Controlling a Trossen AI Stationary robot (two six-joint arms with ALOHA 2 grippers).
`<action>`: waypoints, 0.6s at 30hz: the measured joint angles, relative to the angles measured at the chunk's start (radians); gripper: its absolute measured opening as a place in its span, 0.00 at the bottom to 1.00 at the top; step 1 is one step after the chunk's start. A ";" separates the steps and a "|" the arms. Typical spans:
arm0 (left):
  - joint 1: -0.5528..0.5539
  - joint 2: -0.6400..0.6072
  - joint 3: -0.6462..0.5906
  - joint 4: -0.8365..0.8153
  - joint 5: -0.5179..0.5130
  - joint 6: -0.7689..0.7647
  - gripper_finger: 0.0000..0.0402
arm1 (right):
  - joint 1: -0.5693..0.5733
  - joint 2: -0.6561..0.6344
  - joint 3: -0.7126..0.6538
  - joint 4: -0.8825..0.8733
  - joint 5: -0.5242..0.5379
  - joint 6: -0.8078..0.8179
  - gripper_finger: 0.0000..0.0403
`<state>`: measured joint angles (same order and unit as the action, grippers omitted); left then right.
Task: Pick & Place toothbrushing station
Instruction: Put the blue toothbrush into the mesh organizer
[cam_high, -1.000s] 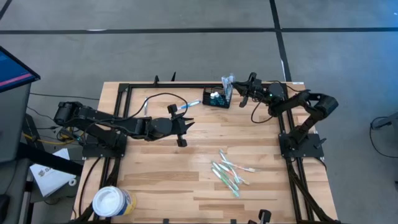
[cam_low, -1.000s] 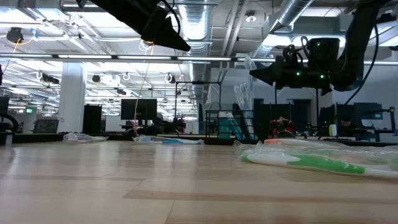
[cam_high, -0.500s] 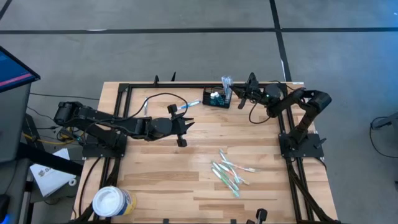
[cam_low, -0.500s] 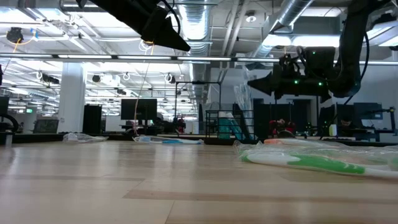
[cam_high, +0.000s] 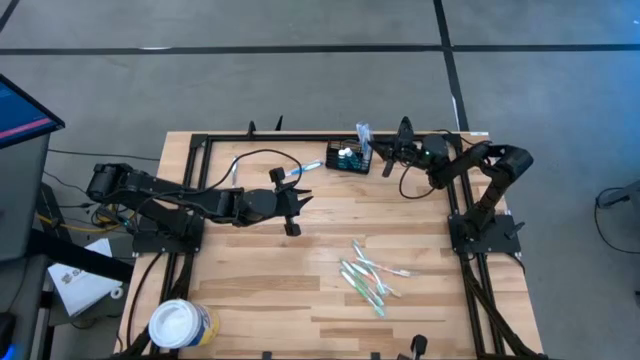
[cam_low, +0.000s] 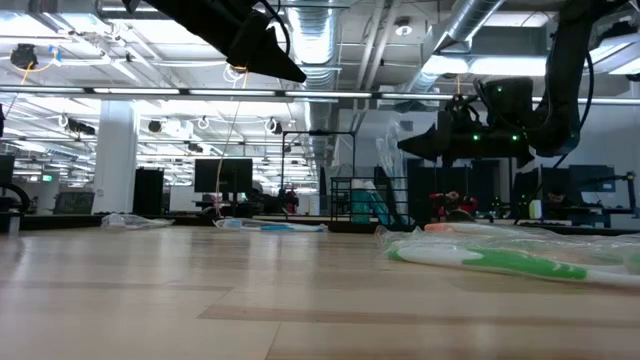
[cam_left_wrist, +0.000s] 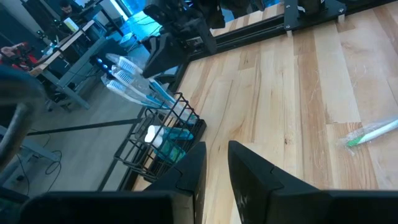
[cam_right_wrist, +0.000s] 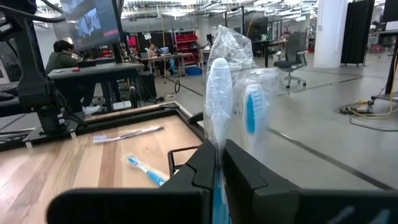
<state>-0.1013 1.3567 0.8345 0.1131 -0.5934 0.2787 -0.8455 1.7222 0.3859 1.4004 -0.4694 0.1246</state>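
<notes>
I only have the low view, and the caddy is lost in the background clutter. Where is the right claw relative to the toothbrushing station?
Observer: From above, the right claw is right beside the toothbrushing station, at the table's far edge.
Operator: Is it holding anything?
Observer: Yes. Its wrist view shows the fingers closed on a wrapped toothbrush.
Operator: And the left claw?
Observer: The left claw waits near mid-table, empty, with its fingers slightly apart.
</notes>
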 joint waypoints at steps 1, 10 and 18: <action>0.000 0.000 0.000 0.000 0.000 0.000 0.15 | 0.000 0.000 0.000 -0.007 0.000 0.000 0.04; 0.000 0.000 0.000 0.000 0.000 0.000 0.15 | -0.001 0.000 0.000 -0.017 0.000 -0.001 0.15; 0.000 0.000 0.000 0.000 0.000 -0.007 0.15 | -0.012 0.000 0.000 -0.018 -0.002 -0.003 0.28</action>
<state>-0.1013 1.3567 0.8345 0.1127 -0.5934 0.2713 -0.8578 1.7222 0.3859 1.3820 -0.4718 0.1215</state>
